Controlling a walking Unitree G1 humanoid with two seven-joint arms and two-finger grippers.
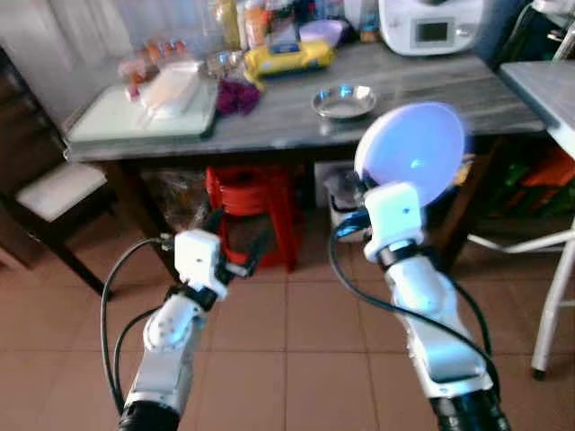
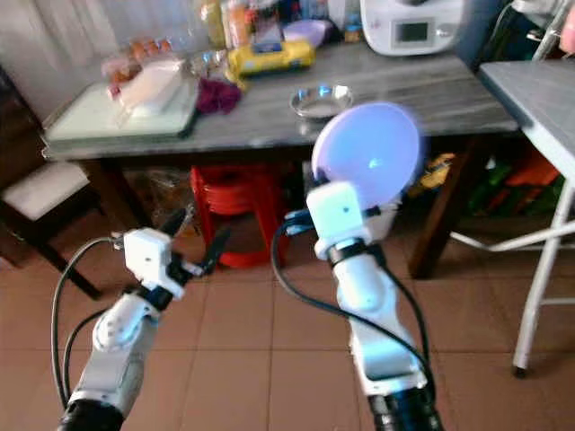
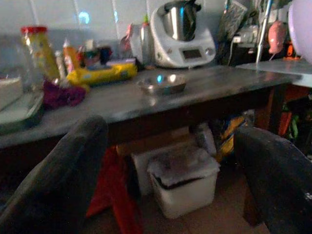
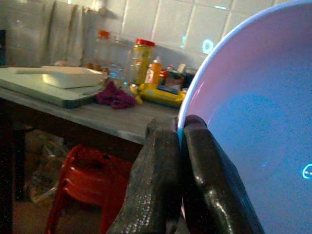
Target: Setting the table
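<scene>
Tiled floor fronts a grey desk, the landmark for all below. On the desk: steel bowl near the front edge, yellow packet behind it, purple cloth beside a green tray, white appliance at the back. Under the desk: red stool, white bin. Right hand, raised before the desk's front edge, fingers pinched shut on the rim of a lilac plate held upright. Left hand, lower and short of the desk, fingers spread, holding nothing.
</scene>
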